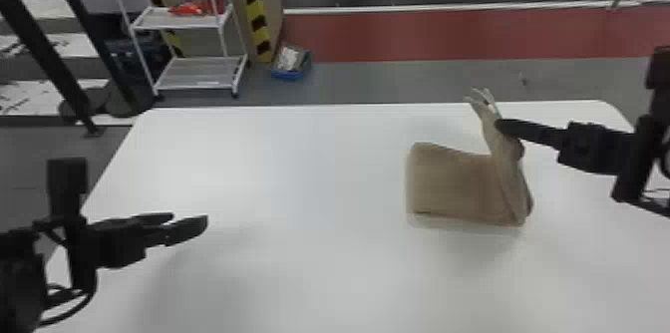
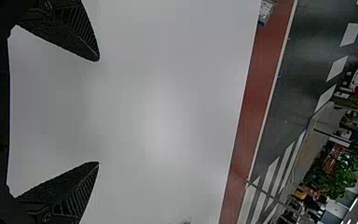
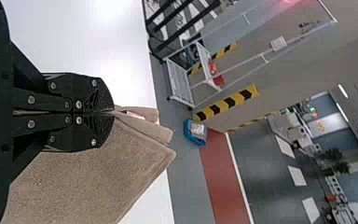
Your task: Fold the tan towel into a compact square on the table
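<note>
The tan towel [image 1: 456,182] lies folded on the right half of the white table, its right end raised. At that raised part my right gripper [image 1: 501,127] is shut on the towel, with several corners sticking up past its fingertips. In the right wrist view the fingers of my right gripper [image 3: 113,112] are pressed together on the towel [image 3: 93,172], which spreads out below them. My left gripper [image 1: 189,222] is over the table's left part, away from the towel. The left wrist view has my left gripper [image 2: 99,112] wide open, nothing between its fingers.
The white table [image 1: 299,257] extends under both arms. Past its far edge stand a white shelf cart [image 1: 194,70] and a blue bin [image 1: 290,64] on the floor, beside a yellow-and-black striped post [image 1: 255,13].
</note>
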You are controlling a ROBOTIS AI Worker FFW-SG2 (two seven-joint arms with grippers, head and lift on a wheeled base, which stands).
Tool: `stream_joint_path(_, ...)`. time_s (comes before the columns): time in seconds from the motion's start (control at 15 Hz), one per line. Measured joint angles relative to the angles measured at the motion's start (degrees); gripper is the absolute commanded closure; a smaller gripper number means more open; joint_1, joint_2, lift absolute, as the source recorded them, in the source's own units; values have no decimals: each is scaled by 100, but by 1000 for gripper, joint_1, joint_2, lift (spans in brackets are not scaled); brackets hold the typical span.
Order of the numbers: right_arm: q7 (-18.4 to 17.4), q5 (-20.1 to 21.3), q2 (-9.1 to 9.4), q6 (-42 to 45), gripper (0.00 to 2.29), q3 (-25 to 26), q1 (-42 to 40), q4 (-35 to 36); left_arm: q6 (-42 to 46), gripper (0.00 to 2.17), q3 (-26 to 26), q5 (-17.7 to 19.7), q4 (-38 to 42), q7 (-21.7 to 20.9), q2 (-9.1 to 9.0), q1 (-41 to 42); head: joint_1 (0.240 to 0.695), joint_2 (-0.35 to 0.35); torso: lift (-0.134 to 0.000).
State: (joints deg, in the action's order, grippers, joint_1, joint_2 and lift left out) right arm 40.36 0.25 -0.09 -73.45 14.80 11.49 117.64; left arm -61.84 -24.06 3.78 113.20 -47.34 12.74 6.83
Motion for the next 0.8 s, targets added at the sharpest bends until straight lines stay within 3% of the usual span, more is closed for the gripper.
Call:
stream_joint_path(0.33, -76, 572, 0, 242, 1740, -971, -373, 5, 11, 90, -16, 51, 70, -38, 5, 63, 695, 202, -123)
stream_joint_path(0.6, -168, 742, 0, 1285, 1737, -1206, -416, -667, 81, 90, -20, 100, 78, -39, 17, 106, 695, 209, -123)
stream_joint_path(0.8, -166, 869, 0, 1599, 1733, -1405, -398, -1032, 118, 90, -56, 122, 79, -39, 22, 144, 695, 220, -123)
